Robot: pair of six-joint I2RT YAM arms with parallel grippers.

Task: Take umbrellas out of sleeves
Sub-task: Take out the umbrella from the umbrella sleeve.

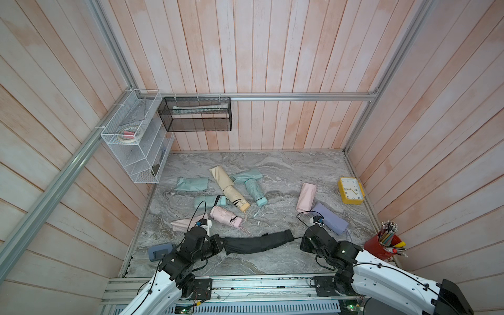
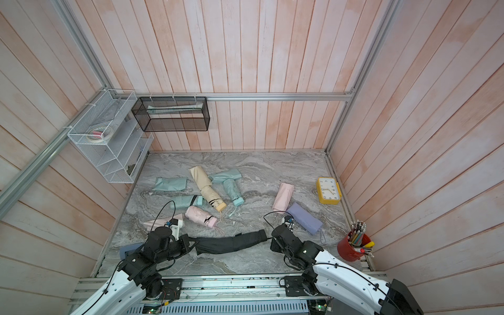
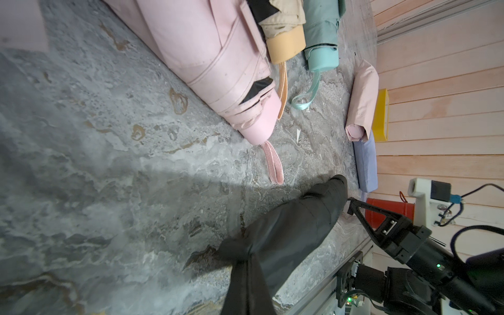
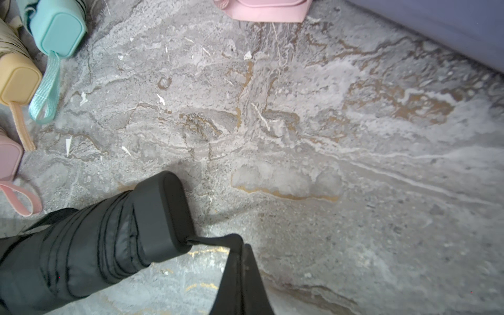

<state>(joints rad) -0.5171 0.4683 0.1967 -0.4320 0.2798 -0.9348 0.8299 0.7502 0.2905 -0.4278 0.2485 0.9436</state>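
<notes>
- The left arm point(image 1: 152, 291) reaches in low, with its wrist bent toward the middle.
- The left gripper point(image 1: 221, 243) points sideways at the right one and is pinched tight on the sleeve point(image 1: 242, 246).
- The right arm point(image 1: 381, 272) reaches in low too.
- The right gripper point(image 1: 302, 240) points back at the left one and is pinched tight on the cord point(image 4: 212, 240).

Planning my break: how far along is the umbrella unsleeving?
Done: the pleated pink umbrella and the pleated mint umbrella lie bare. In hand: the left pincer is shut on the limp black fabric sleeve, the right pincer on the wrist cord of the folded black umbrella, which is partly out. Left: the smooth pink pouch and the smooth lavender pouch look still filled.
</notes>
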